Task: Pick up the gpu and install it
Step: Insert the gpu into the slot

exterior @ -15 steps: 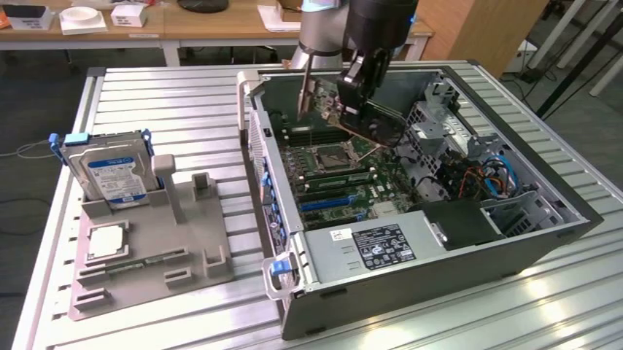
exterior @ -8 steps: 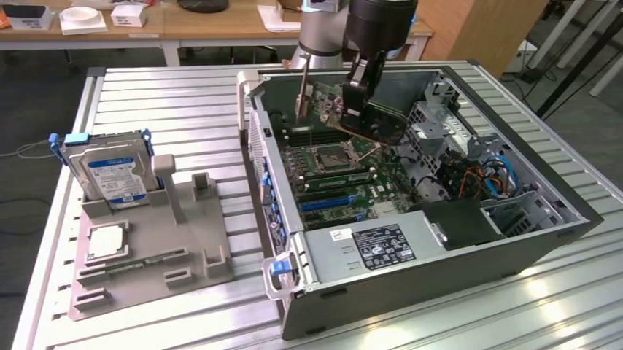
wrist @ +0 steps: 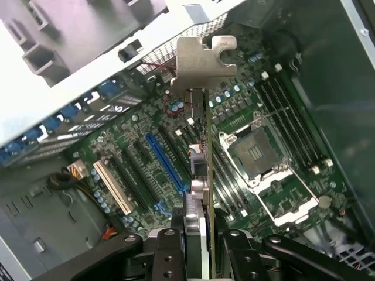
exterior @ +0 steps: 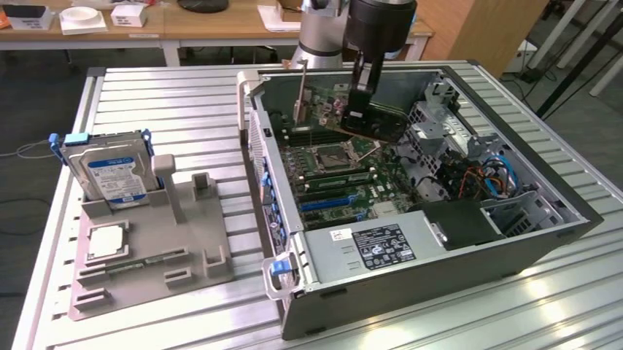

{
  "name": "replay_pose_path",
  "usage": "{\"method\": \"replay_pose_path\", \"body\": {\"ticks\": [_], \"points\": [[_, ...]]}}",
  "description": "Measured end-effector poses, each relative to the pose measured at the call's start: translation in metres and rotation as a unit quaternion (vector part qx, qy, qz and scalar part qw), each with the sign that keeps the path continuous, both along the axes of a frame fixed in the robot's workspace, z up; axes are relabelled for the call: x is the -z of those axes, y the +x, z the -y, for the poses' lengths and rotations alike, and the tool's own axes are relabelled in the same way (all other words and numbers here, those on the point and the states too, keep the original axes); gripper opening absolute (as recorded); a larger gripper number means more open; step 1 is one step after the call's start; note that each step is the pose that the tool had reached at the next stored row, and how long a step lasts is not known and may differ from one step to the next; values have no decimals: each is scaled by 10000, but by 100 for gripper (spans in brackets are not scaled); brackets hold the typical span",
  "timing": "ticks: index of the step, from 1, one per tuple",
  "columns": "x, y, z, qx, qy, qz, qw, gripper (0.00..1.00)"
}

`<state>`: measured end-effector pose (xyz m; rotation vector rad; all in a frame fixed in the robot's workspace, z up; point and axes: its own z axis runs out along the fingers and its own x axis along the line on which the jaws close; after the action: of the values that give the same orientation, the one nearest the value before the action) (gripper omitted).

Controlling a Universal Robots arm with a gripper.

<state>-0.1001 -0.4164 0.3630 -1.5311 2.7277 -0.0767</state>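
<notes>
My hand [wrist: 202,249] is the closest thing. Its two fingers [wrist: 169,257] are pinched in narrow on the gpu [wrist: 208,146], and I hold it near the middle of its length. The gpu sticks out from my hand with its thin edge showing. Its long side runs away from me to the silvery bracket [wrist: 202,58] at the far end.

The gpu hangs in the air inside the open computer case [exterior: 545,240], above the green board [exterior: 384,191] and not touching it. The blue slot [wrist: 166,167] lies below the gpu and off to one side. The gpu is over the part between the blue slot and the square chip socket [wrist: 258,155]. Its long side sits at a slant to the blue slot, not in line with it.

My arm [exterior: 380,25] is high up behind the blue slot, and my hand points down into the case, tipped a little.
</notes>
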Motion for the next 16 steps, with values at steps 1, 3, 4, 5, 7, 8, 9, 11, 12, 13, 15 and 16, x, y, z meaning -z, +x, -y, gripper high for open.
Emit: {"method": "replay_pose_path", "body": {"ticks": [1,3,4,5,7,8,9,11,12,13,15,16], "points": [[3,0,0,-90,0,0,10000,29],[10,0,0,-278,0,0,9996,29],[13,0,0,-367,0,0,9993,29],[15,0,0,-458,0,0,9990,29],[20,0,0,-637,0,0,9980,29],[23,0,0,-727,0,0,9974,29],[26,0,0,-822,0,0,9966,29],[30,0,0,-1001,0,0,9950,29],[31,0,0,-1090,0,0,9940,29],[33,0,0,-1180,0,0,9930,29],[37,0,0,-1366,0,1,9906,29],[39,0,0,-1454,1,1,9894,29]]}}
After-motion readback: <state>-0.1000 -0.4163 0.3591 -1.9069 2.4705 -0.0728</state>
